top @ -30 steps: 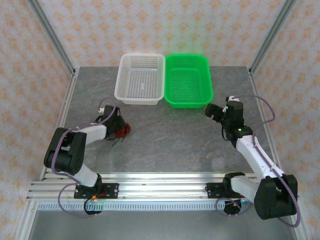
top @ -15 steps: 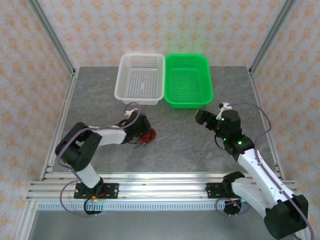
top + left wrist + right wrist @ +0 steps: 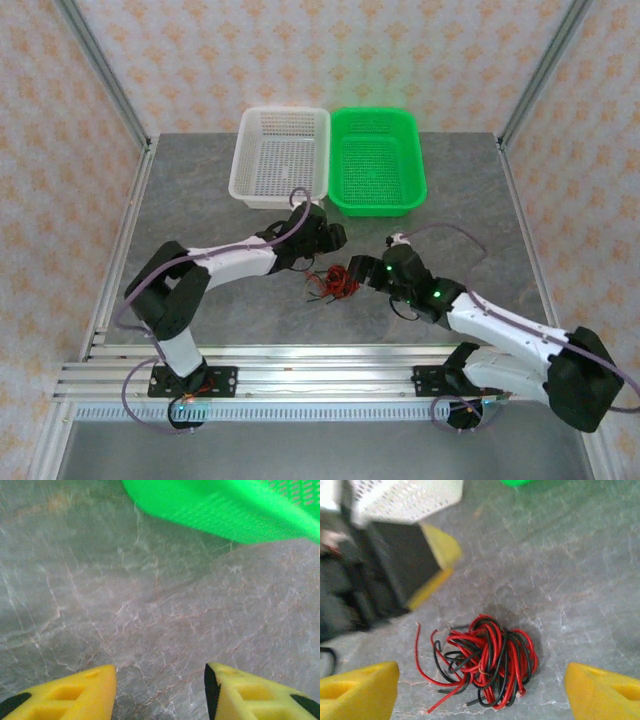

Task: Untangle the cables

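Top external view: the cables [image 3: 335, 283], a red and black knot, lie on the grey worktop [image 3: 200, 190] near its middle, in front of the white basket [image 3: 282, 158] and the green basket [image 3: 378, 160]. The right tool [image 3: 355, 272] sits just beside them, its yellow fingers [image 3: 360, 690] spread wide on either side of the knot and touching nothing. The left tool [image 3: 330, 238] hangs just behind, parted over bare stone with nothing gripped. It looks slightly raised, though I can't be sure.

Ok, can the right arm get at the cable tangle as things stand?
Likely yes: the right end effector hangs open right beside the cables; the left end effector sits nearby, not on top.
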Available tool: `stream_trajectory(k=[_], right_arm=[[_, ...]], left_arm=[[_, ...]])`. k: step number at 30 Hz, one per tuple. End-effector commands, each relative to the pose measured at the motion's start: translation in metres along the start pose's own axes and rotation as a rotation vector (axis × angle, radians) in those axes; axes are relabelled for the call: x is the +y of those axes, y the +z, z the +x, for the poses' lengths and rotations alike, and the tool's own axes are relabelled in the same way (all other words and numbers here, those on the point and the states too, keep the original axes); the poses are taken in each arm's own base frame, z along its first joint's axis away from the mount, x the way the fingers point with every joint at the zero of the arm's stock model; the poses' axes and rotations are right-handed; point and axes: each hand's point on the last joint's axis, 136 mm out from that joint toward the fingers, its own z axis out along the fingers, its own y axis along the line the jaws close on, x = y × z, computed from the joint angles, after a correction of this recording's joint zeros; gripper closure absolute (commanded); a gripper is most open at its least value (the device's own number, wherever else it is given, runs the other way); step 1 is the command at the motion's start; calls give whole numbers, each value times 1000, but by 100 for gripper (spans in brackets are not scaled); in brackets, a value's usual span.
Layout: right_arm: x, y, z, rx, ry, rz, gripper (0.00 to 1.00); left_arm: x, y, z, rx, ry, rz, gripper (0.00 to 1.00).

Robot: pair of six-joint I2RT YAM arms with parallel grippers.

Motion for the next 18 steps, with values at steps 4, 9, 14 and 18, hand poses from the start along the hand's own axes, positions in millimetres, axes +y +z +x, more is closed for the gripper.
stream_trajectory(k=[4,9,14,18], right_arm=[[-9,18,9,8,112,94,26],[-16,34,24,59,125,126,39],[-8,46,32,94,95,140,45],[1,56,41,124,58,155,47]], left_arm=[[5,-63,-46,-167,100,-125,45],[12,-106,-60,-263,131,-160,42],[18,-127,-58,-286,142,-159,41],[23,-132,-51,-282,146,-146,41]])
